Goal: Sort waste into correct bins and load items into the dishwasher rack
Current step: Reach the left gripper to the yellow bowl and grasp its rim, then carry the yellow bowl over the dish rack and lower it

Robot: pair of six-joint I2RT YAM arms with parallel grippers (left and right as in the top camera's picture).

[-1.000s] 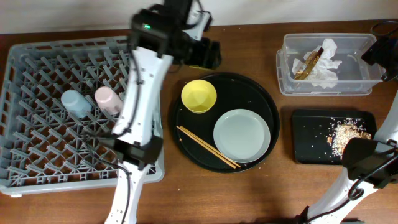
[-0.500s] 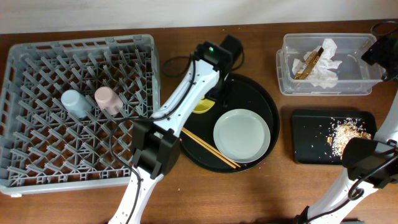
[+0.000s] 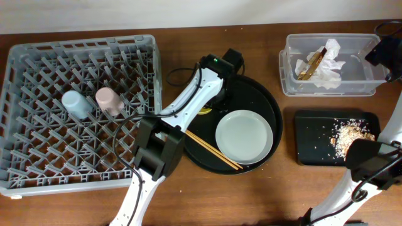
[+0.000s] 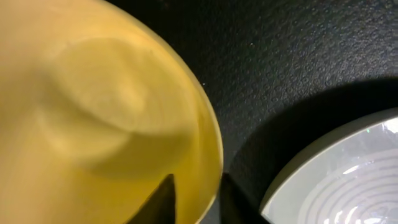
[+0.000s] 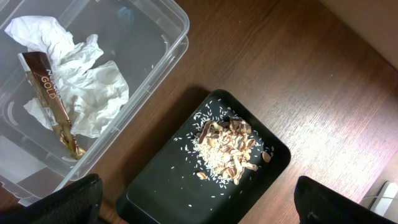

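The yellow bowl (image 4: 93, 112) sits at the back left of the round black tray (image 3: 257, 94); from overhead only a sliver of the bowl (image 3: 204, 111) shows under my left arm. My left gripper (image 4: 196, 177) is closing on its rim, one finger inside and one outside. The pale grey plate (image 3: 244, 137) and the chopsticks (image 3: 210, 149) lie on the same tray. The light-blue cup (image 3: 74, 103) and pink cup (image 3: 108, 100) stand in the dishwasher rack (image 3: 81, 44). My right gripper (image 5: 198, 186) hangs open high above the scraps (image 5: 227, 146).
The clear tub (image 3: 286, 63) at the back right holds the white napkin (image 5: 93, 93) and the gold wrapper (image 5: 53, 102). The shallow black tray (image 3: 311, 144) in front of it holds the food scraps (image 3: 352, 135). My right arm (image 3: 386, 50) reaches in at the far right.
My left arm came almost straight down on the yellow bowl, and its jaws narrowed around the rim. The right arm has not moved.
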